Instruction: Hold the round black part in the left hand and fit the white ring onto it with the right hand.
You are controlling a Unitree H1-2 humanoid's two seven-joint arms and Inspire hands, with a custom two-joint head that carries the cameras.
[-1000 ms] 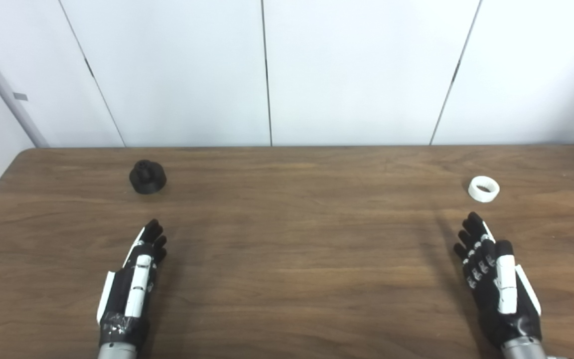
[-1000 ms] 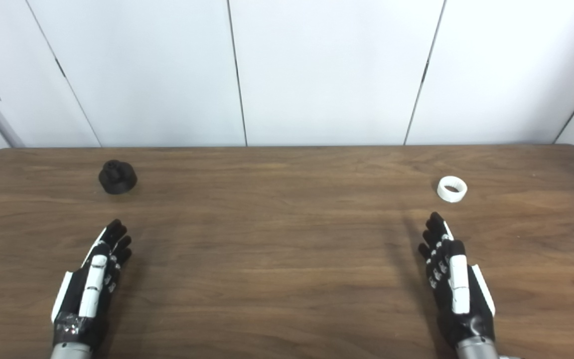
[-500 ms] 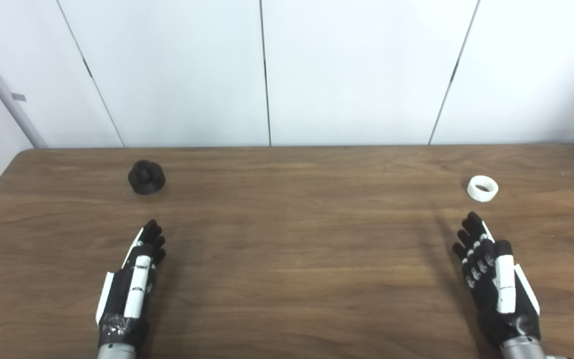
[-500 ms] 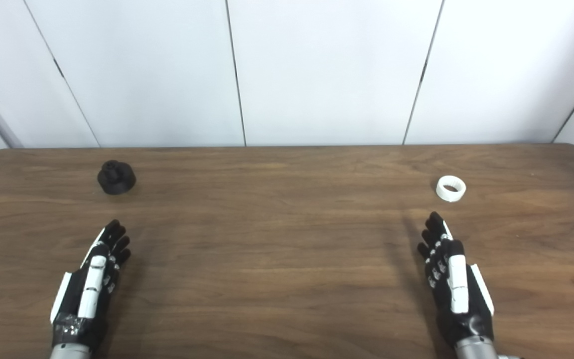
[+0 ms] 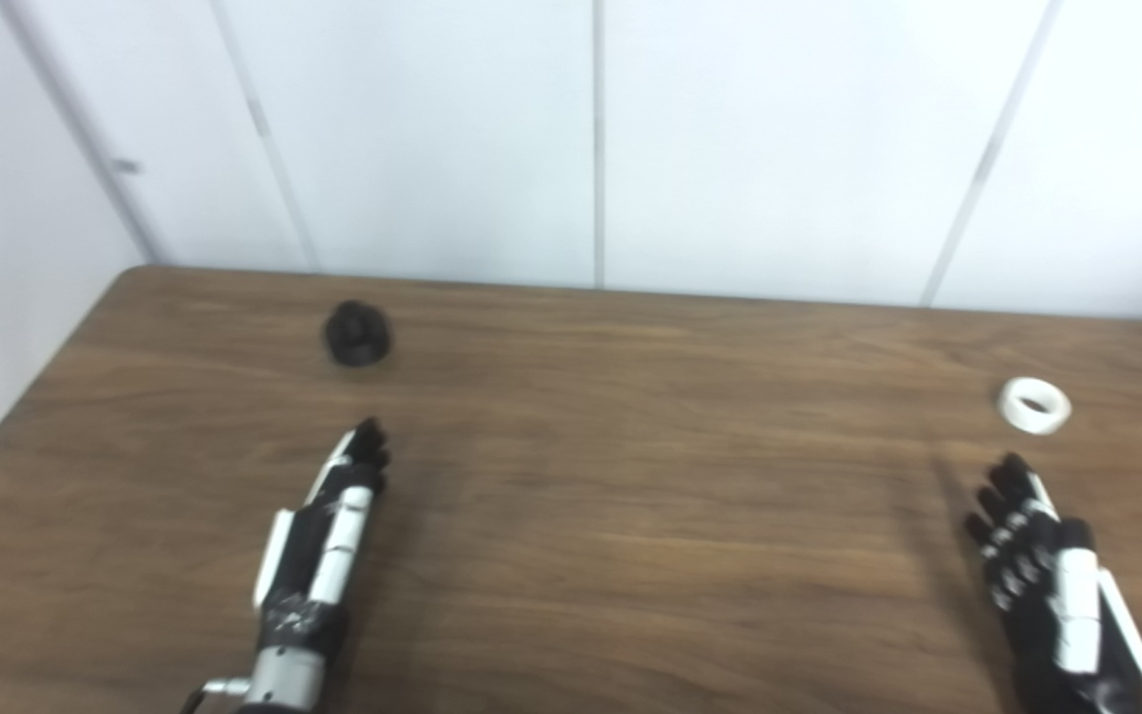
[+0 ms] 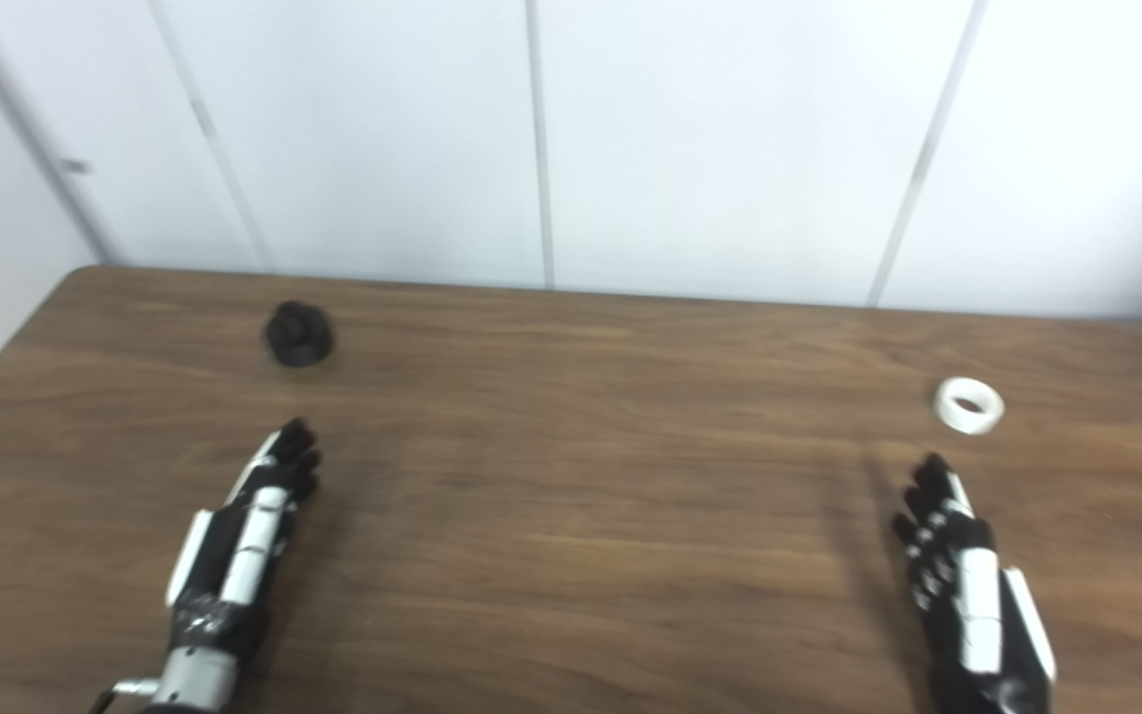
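Whole view has swung and blurred: camera moved, parts apparently did not. Round black plastic part (image 5: 357,334) upper left, white plastic ring (image 5: 1034,405) right; left hand (image 5: 323,531) and right hand (image 5: 1057,590) both released, empty.

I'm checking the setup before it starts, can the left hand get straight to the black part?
Probably yes. The left hand is open, and only bare table lies between its fingers and the black part.

Table (image 5: 630,496): black part (image 5: 357,334), white ring (image 5: 1034,406)
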